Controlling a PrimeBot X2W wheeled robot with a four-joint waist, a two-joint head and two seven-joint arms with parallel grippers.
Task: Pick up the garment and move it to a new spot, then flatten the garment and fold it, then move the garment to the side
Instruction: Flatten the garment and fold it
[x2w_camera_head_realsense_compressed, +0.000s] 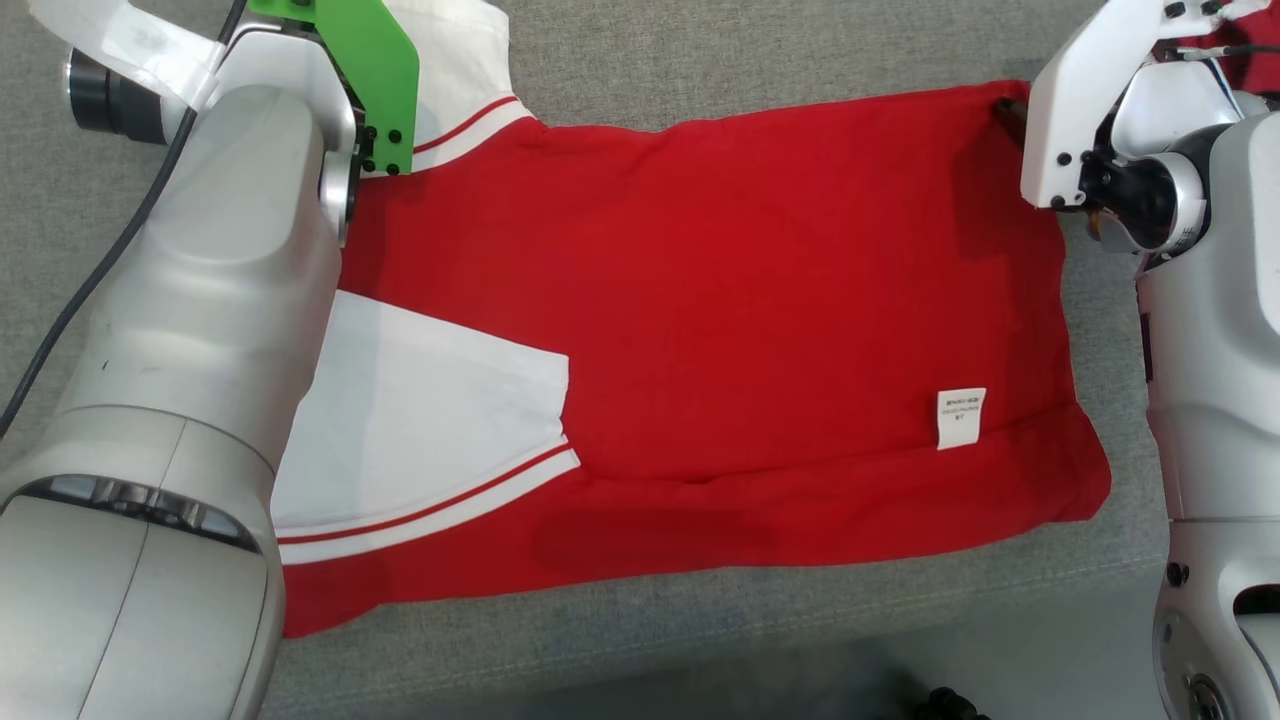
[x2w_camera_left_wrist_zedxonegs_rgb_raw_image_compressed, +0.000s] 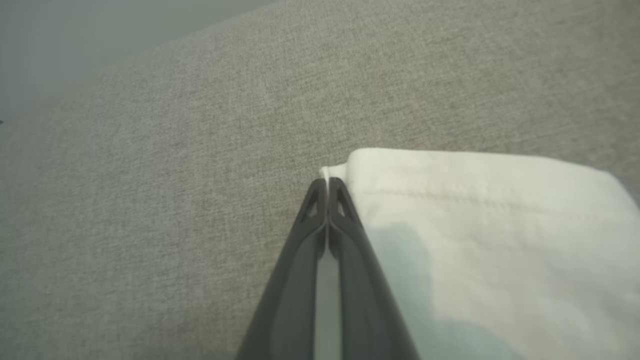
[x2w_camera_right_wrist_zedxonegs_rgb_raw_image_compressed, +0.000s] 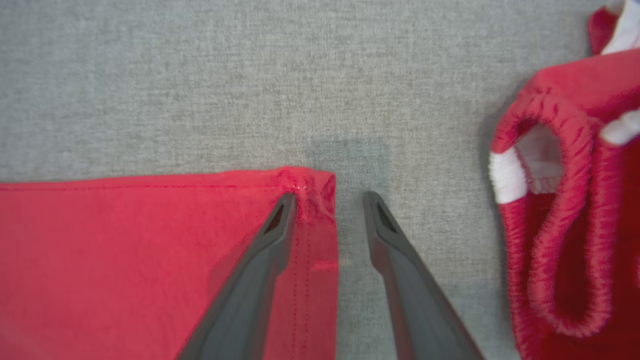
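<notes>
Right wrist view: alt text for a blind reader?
The right pincer, jaws apart, straddles a corner of the flat red garment on grey fabric, one finger over the cloth, one beside it. A bunched red item lies at right.

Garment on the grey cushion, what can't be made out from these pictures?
Head view: the left arm covers the left edge of the garment.
Head view: the print on the white label is too small to read.
Right wrist view: the picture's right edge cuts off a second red garment.
</notes>
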